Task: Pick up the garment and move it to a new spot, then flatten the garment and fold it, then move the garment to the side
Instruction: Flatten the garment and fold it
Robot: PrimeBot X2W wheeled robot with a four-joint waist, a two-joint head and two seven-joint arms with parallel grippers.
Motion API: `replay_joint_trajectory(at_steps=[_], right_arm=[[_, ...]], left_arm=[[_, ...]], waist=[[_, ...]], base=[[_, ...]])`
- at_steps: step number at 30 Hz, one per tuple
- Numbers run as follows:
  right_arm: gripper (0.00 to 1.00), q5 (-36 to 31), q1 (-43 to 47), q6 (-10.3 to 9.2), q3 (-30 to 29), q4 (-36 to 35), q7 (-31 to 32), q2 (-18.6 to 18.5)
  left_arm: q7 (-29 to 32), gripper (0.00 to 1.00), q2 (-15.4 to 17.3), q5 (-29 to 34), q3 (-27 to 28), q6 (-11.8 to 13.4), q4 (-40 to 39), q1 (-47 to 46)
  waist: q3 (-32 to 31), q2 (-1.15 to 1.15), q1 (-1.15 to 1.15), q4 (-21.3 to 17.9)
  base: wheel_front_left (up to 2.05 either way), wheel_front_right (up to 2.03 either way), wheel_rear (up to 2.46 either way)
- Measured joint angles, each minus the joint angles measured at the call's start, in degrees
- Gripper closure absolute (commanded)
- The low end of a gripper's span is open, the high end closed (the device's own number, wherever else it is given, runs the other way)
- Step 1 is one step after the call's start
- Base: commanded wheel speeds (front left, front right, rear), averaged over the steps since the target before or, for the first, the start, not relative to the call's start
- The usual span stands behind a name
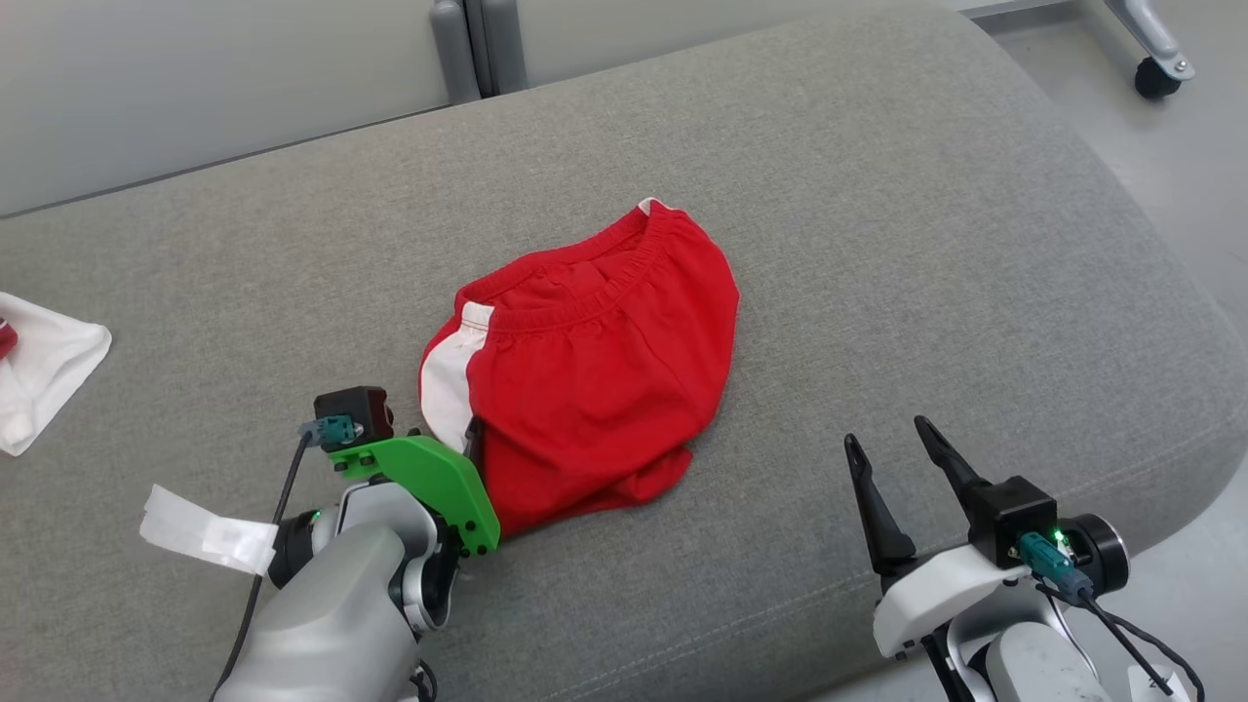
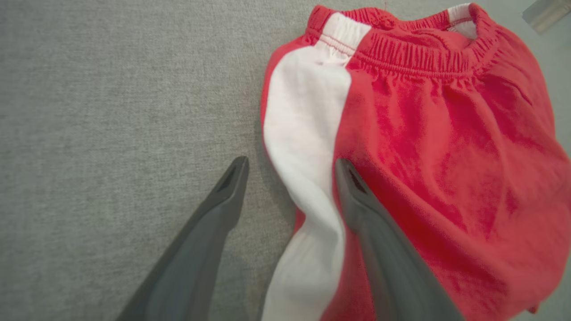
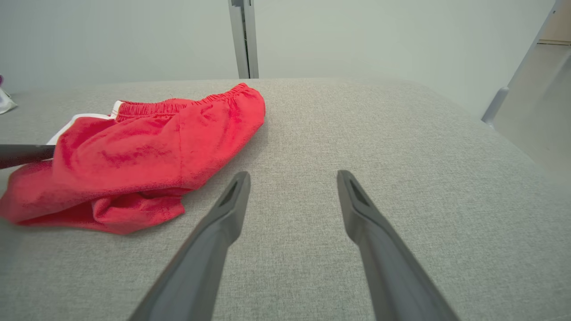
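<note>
The garment [image 1: 595,370] is a pair of red shorts with a white side stripe and an elastic waistband, lying crumpled in the middle of a grey cushion [image 1: 877,244]. My left gripper [image 1: 468,439] is at its near-left edge, mostly hidden under its green mount. In the left wrist view the left gripper [image 2: 291,162] is open across the white stripe of the garment [image 2: 446,156], with one finger over grey fabric and the other over red cloth. My right gripper [image 1: 887,432] is open and empty to the right of the garment [image 3: 147,147], over bare cushion [image 3: 401,147].
A white cloth [image 1: 39,380] lies at the cushion's far left edge. The cushion rounds off to the right and drops to a pale floor, where a caster wheel [image 1: 1157,76] stands. A pale wall panel runs behind the cushion.
</note>
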Motion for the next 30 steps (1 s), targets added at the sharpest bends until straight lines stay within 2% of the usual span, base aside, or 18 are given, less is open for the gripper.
replay_joint_trajectory(at_steps=[4, 6, 7, 14, 20, 24, 30], right_arm=[[0.00, 0.09, -0.19, 0.00, -0.04, 0.43, -0.12, 0.00], [0.00, 0.18, -0.45, 0.00, -0.03, 0.54, -0.26, 0.00], [0.00, 0.19, -0.60, 0.00, -0.03, 0.59, -0.31, 0.00], [0.00, 0.25, -0.74, -0.01, -0.48, 0.93, -0.55, 0.00], [0.00, 0.26, -0.73, 0.00, -1.02, 1.03, -0.64, 0.00], [0.00, 0.29, -0.72, 0.00, -1.03, 1.12, -0.79, 0.00], [0.00, 0.42, -0.73, 0.00, -0.98, 1.29, -0.88, 0.01]], left_arm=[[0.74, 0.00, -1.36, -0.80, 0.13, -2.27, 2.29, -0.46], [-0.14, 0.64, -1.74, -0.81, 0.12, -3.01, 3.26, -0.87], [-0.77, 1.00, -1.79, -0.68, 0.04, -3.33, 3.88, -1.20], [-5.15, 1.00, -1.40, 2.19, -1.25, -3.80, 6.70, -4.47], [-7.81, 1.00, 1.22, 7.20, -2.59, -3.38, 7.26, -11.54], [-8.34, 1.00, 2.46, 12.15, -3.85, -2.41, 4.91, -17.55], [-8.54, 1.00, 4.80, 22.24, -3.33, 0.85, -3.83, -25.24]], waist=[[0.59, 0.00, 0.00, -1.15], [0.70, 0.00, 0.00, -1.61], [0.71, 0.00, 0.00, -1.79], [0.15, 0.00, 0.00, -1.92], [-0.49, 0.00, 0.00, -1.30], [-0.96, 0.00, 0.00, -0.99], [-1.39, 0.00, 0.00, -1.24]], base=[[0.00, 0.00, 0.00], [0.00, 0.00, 0.00], [0.00, 0.00, 0.00], [0.00, 0.00, 0.00], [0.00, 0.00, 0.00], [0.00, 0.00, 0.00], [0.00, 0.00, 0.00]])
